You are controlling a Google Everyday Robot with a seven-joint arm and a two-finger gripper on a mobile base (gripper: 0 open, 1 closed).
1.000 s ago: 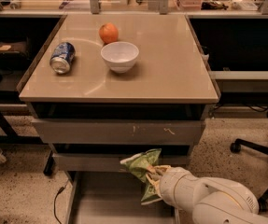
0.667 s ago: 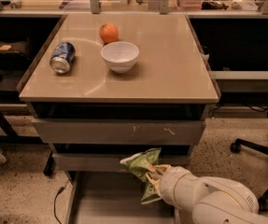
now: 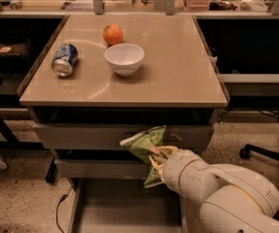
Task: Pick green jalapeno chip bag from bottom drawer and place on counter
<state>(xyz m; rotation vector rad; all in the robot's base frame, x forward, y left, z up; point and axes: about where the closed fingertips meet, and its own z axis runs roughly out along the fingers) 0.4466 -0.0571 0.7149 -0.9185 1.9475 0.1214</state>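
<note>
Foil creases catch the light on the small crinkly green jalapeno chip bag [image 3: 145, 142], which hangs in the lower middle of the frame, its pale yellowish print and light edges bunched where it is pinched. It is clamped in the two-finger gripper [image 3: 157, 155], whose fingers close on the bag's right side at the tip of a smooth, rounded cream-white arm [image 3: 221, 191] reaching in from the lower right corner. The bag is off any surface, in front of the two scratched grey metal drawer fronts [image 3: 83, 136] and above the bottom drawer [image 3: 74, 208], a shallow flat-bottomed grey metal tray with thin side walls pulled out toward the bottom edge. Above, the glossy beige-tan rectangular counter [image 3: 178, 72] with its thin darker rim fills the upper middle. On its left part a dented blue soda can [image 3: 64, 59] lies on its side, a round white bowl [image 3: 124, 58] stands near it, and a round orange fruit [image 3: 113, 34] sits just behind the bowl. Speckled stone flooring [image 3: 17, 198] surrounds the cabinet.
</note>
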